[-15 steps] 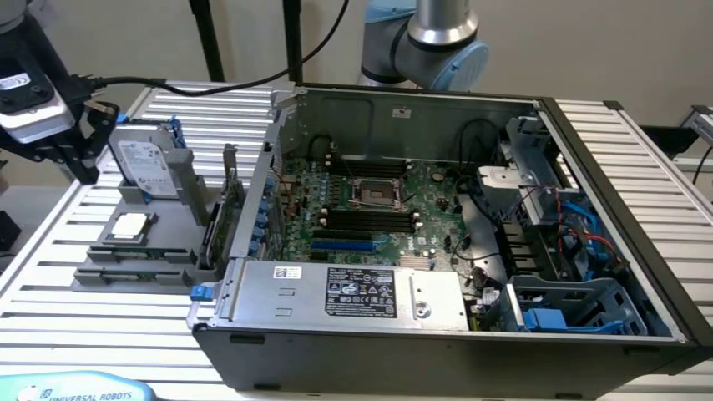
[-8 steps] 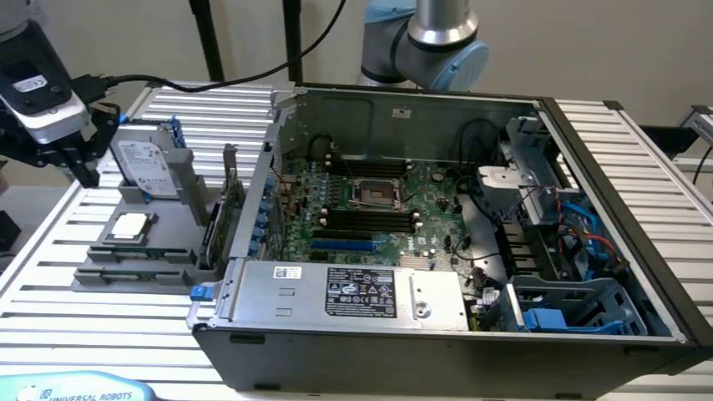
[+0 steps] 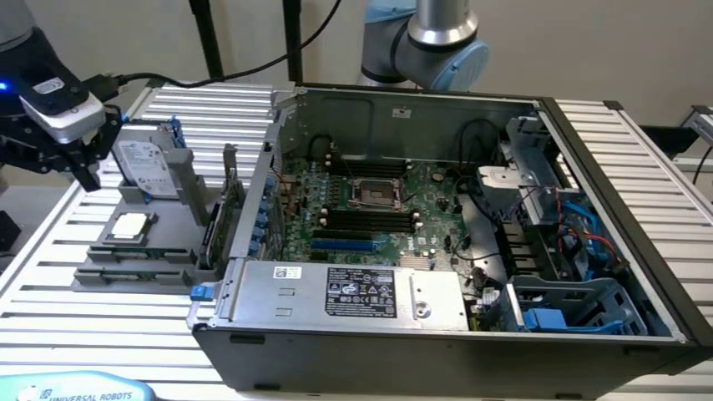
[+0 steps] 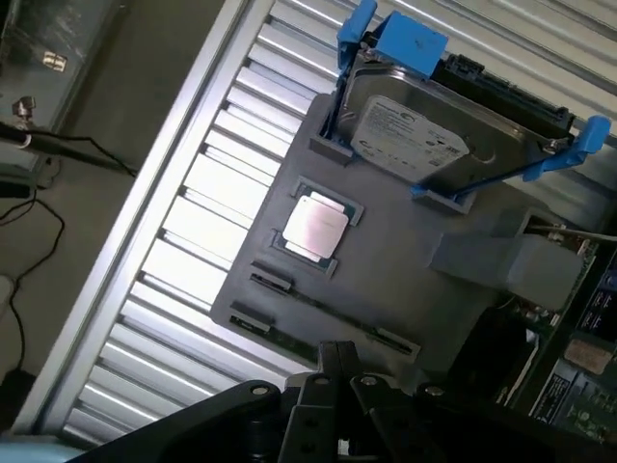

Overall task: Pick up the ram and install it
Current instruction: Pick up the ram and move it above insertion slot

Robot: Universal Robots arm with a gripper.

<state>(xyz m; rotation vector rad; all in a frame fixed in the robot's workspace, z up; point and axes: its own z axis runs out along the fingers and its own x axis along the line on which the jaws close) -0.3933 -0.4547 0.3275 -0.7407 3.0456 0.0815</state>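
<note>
The ram [image 4: 333, 311] stands on edge in a slot of the grey holder [image 4: 405, 260], showing as a thin dark strip between two end clips. My gripper [image 4: 337, 355] hovers above the holder's near edge, close to the ram, with its fingers drawn together and nothing between them. In the exterior view the gripper [image 3: 83, 171] hangs at the far left, above the holder [image 3: 112, 276]. The open computer case [image 3: 446, 251] lies to the exterior view's right, with black memory slots [image 3: 362, 219] on the green motherboard.
On the holder, a silver hard drive in a blue frame [image 4: 424, 135] stands upright and a square silver processor [image 4: 313, 227] lies flat. A green expansion card [image 3: 229, 209] stands between holder and case. A power supply [image 3: 346, 292] and cables [image 3: 557, 225] crowd the case. A second arm [image 3: 440, 42] stands behind.
</note>
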